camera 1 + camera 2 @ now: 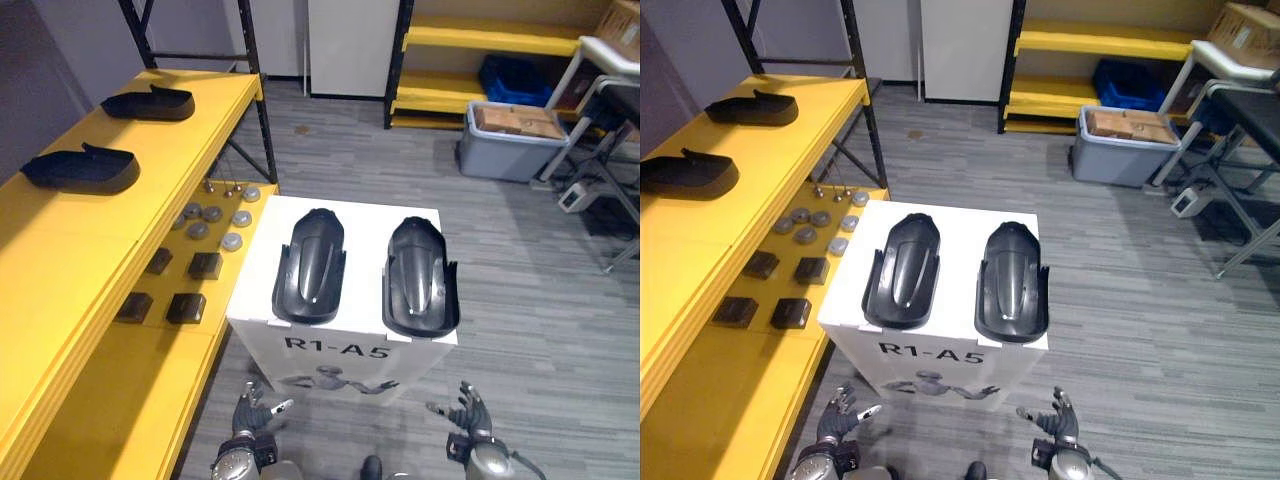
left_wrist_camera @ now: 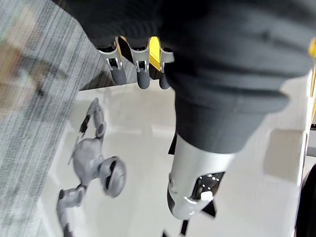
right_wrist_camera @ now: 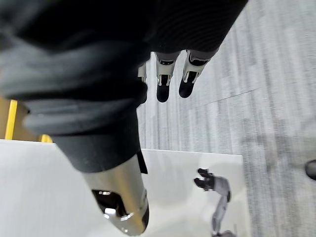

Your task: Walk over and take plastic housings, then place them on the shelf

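Two black plastic housings lie side by side on top of a white box (image 1: pixel 256 290): the left housing (image 1: pixel 310 265) and the right housing (image 1: pixel 420 276). Two more black housings rest on the yellow shelf (image 1: pixel 60 240) at the left, one near (image 1: pixel 80 170) and one farther back (image 1: pixel 150 102). My left hand (image 1: pixel 250 412) and right hand (image 1: pixel 465 412) hang low in front of the box, both open with fingers spread and holding nothing. The box's front face carries a robot picture (image 2: pixel 94 163), close past the left hand's fingers (image 2: pixel 142 74).
A lower yellow shelf level holds several round grey caps (image 1: pixel 212 222) and small dark blocks (image 1: pixel 186 307). A grey bin (image 1: pixel 508 140) and a folding metal frame (image 1: pixel 610 160) stand at the back right on the grey floor, and a blue crate sits on the yellow shelf there.
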### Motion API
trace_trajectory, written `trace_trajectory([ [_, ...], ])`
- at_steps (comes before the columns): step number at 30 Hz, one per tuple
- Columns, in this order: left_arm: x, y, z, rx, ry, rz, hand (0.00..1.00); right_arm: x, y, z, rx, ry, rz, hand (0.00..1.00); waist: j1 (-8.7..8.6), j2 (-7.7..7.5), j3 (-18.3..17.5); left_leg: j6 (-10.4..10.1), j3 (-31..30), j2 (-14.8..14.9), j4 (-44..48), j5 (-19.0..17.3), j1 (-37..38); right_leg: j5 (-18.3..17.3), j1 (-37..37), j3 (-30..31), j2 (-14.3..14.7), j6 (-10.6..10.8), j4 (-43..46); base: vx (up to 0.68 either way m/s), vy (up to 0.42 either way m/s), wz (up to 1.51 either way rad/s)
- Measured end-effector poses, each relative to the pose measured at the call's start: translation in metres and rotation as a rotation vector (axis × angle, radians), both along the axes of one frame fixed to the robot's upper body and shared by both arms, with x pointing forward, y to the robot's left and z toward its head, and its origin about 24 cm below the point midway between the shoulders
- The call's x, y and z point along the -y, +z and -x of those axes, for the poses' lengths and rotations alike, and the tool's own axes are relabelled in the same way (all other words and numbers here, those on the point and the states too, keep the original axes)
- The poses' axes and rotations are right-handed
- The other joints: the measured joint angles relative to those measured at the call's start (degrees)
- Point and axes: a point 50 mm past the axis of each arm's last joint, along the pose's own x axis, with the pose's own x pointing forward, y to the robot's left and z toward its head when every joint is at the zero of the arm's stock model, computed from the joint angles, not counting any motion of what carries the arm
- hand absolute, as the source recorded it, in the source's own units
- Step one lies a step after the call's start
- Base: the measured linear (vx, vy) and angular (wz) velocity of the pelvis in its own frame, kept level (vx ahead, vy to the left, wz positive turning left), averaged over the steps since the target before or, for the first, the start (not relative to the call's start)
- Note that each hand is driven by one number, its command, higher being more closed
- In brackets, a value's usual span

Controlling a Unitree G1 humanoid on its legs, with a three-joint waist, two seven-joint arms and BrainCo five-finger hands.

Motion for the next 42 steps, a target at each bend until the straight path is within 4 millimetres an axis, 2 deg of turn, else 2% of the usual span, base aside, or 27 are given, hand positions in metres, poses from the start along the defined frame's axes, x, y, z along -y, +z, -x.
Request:
trace_trajectory([
  [3, -0.005, -0.001, 0.003, -0.008, 0.002, -0.013, 0.00, 0.001, 0.002, 0.005, 0.006, -0.017, 0.005, 0.00, 0.03, -0.27, -0.9, 0.2, 2.5, -1.2, -3.6, 0.8, 2.4, 0.3, 0.1, 2.0, -0.6, 0.6, -1.1, 0.07, 0.094, -0.30],
  [6, -0.010, 0.000, 0.005, -0.009, 0.001, -0.031, 0.00, 0.012, 0.011, 0.003, 0.039, -0.064, 0.038, 0.00, -0.03, -0.36, -1.9, 0.4, 4.3, -1.5, -6.1, 1.3, 4.4, 0.3, 0.3, 3.4, -0.6, 1.0, -1.7, 0.09, 0.059, -0.27],
  [8, -0.011, 0.001, 0.006, -0.007, 0.000, -0.032, 0.00, 0.024, 0.024, -0.003, 0.098, -0.105, 0.080, 0.00, -0.19, -0.31, -2.1, 0.4, 4.8, -1.7, -7.4, 1.6, 5.4, 0.1, 0.6, 3.8, -0.5, 1.2, -1.8, 0.06, 0.025, -0.16],
  [11, -0.009, -0.001, 0.010, -0.013, -0.018, -0.021, 0.00, 0.046, 0.065, -0.021, 0.267, -0.140, 0.190, 0.00, -0.39, -0.31, -2.4, 0.4, 6.1, -1.8, -9.0, 1.8, 7.0, 0.0, 0.9, 5.2, -0.2, 1.3, -1.9, 0.02, 0.024, -0.20],
  [15, -0.009, -0.003, 0.014, -0.027, -0.038, -0.024, 0.00, 0.054, 0.100, -0.035, 0.405, -0.134, 0.273, 0.00, -1.05, -0.54, -3.1, 0.5, 6.0, -2.2, -9.6, 1.9, 7.3, 0.0, 1.0, 5.3, -0.4, 1.5, -2.0, -0.01, 0.005, -0.01],
  [19, -0.011, -0.007, 0.022, -0.057, -0.039, -0.031, 0.00, 0.047, 0.127, -0.061, 0.537, -0.097, 0.289, 0.00, -1.41, -0.39, -3.7, 0.7, 5.9, -3.1, -10.4, 2.6, 7.0, 1.0, 1.0, 5.9, -0.4, 1.8, -3.5, -0.05, 0.013, 0.00],
  [23, -0.015, -0.011, 0.029, -0.086, -0.040, -0.038, 0.00, 0.032, 0.145, -0.086, 0.625, 0.028, 0.302, 0.00, -1.11, -0.39, -3.7, 0.9, 5.5, -3.3, -10.4, 2.7, 6.9, 1.1, 0.9, 5.8, -0.5, 1.8, -3.7, -0.06, -0.002, 0.02],
  [29, -0.016, -0.014, 0.034, -0.105, -0.043, -0.039, 0.00, 0.023, 0.144, -0.099, 0.608, 0.127, 0.336, 0.00, -0.23, -0.30, -3.6, 1.5, 4.0, -4.0, -11.2, 3.2, 6.6, 1.5, 1.2, 4.8, -0.9, 1.9, -5.0, -0.02, -0.002, 0.10],
  [33, -0.016, -0.014, 0.032, -0.099, -0.055, -0.032, 0.00, 0.020, 0.128, -0.108, 0.513, 0.159, 0.385, 0.00, 0.05, -0.35, -3.5, 1.8, 2.3, -4.5, -11.4, 3.3, 6.4, 1.6, 2.0, 3.1, -1.3, 2.0, -5.7, 0.00, 0.004, 0.19],
  [37, -0.015, -0.013, 0.031, -0.096, -0.058, -0.030, 0.00, 0.019, 0.122, -0.120, 0.425, 0.184, 0.470, 0.00, -0.07, -0.31, -2.4, 2.4, 1.3, -4.8, -11.7, 3.8, 5.9, 1.6, 2.2, 2.2, -1.6, 2.0, -5.7, 0.00, 0.005, 0.12],
  [42, -0.014, -0.014, 0.034, -0.104, -0.056, -0.027, 0.00, 0.019, 0.106, -0.121, 0.320, 0.157, 0.491, 0.00, 0.08, -0.17, -1.6, 2.5, 1.0, -5.1, -11.7, 3.9, 5.5, 1.7, 2.0, 2.0, -1.9, 2.1, -5.7, -0.03, 0.008, 0.04],
])
